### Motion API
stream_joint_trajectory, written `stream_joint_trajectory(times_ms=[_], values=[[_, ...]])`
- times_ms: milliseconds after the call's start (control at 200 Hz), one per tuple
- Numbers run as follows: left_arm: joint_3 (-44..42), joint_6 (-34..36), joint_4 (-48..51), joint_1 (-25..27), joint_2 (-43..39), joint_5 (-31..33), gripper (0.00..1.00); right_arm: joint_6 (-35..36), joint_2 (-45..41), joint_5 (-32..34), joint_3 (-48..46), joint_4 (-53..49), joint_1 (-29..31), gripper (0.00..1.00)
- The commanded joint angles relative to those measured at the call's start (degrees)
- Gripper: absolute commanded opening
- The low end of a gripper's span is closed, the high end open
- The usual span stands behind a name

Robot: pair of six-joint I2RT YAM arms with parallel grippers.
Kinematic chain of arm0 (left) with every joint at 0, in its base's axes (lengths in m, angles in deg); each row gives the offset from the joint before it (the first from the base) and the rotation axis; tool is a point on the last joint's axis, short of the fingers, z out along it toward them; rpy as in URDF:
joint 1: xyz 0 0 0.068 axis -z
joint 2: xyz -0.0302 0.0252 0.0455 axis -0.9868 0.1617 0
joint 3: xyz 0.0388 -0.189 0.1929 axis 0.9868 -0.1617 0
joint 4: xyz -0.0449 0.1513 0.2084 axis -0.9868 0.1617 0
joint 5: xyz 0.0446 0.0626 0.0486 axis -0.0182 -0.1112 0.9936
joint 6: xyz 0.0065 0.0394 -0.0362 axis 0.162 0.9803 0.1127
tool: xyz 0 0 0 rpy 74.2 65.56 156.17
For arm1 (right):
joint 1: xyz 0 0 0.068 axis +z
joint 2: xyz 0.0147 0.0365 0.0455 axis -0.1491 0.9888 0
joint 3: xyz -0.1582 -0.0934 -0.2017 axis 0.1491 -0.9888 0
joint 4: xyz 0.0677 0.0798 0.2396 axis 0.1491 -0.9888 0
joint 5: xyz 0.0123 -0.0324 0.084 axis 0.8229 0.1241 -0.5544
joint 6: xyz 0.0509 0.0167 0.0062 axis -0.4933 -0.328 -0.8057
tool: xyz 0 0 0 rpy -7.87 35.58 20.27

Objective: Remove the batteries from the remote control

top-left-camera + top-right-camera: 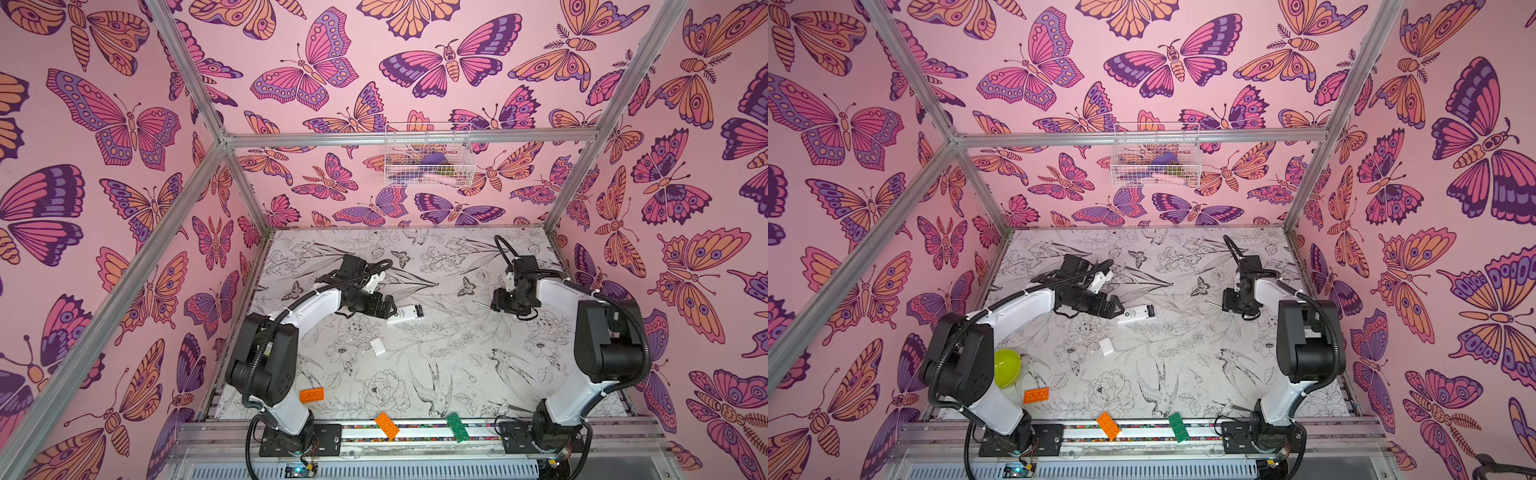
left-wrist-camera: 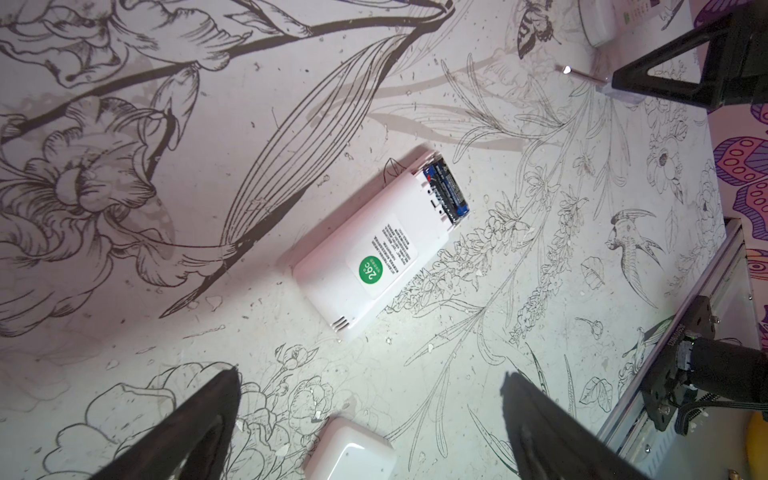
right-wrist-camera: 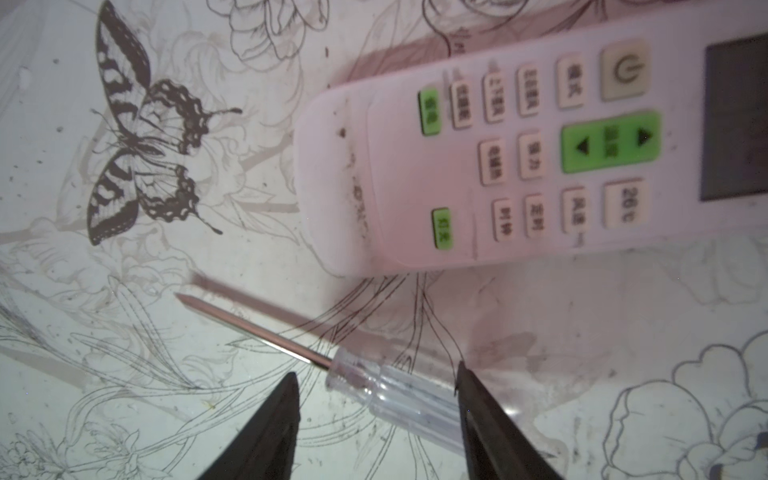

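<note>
**Near side of the remote control:** white battery cover (image 1: 377, 347) on the table (image 1: 457, 374) (already off, so the compartment is exposed).

**Remote control** (image 1: 405, 314): face down; dark-labelled batteries (image 2: 446, 193) sit in its open end.

**Its closed end:** left gripper (image 1: 390, 307) just beside, fingers spread wide, probably placed to steady the body.

**Well apart, past its open end:** right gripper (image 3: 376, 372), fingers half-spread astride a clear-handled screwdriver (image 3: 353, 376), not clamped; presumably the prying tool.

Batteries (image 2: 446, 189) sit in the remote (image 1: 405, 314); cover (image 1: 377, 347) lies before it, screwdriver (image 3: 353, 376) to its right
</note>
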Motion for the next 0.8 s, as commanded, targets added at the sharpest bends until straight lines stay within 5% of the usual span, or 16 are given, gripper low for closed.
stream_joint_trajectory(times_ms=[0,436,796], values=[[-0.37,0.51,-0.37,0.20,-1.35,-0.45,1.00,1.57,-2.00,-0.88,-1.43,-3.14,-0.20,0.59],[-0.38,-0.01,-0.28,0.08,-2.38,-1.11,1.00,6.52,-0.70,5.51,-1.76,-6.95,3.02,0.47],[0.05,1.40,0.74,-1.89,-5.21,-1.21,1.00,11.43,1.78,5.45,-0.19,-8.26,9.22,0.20]])
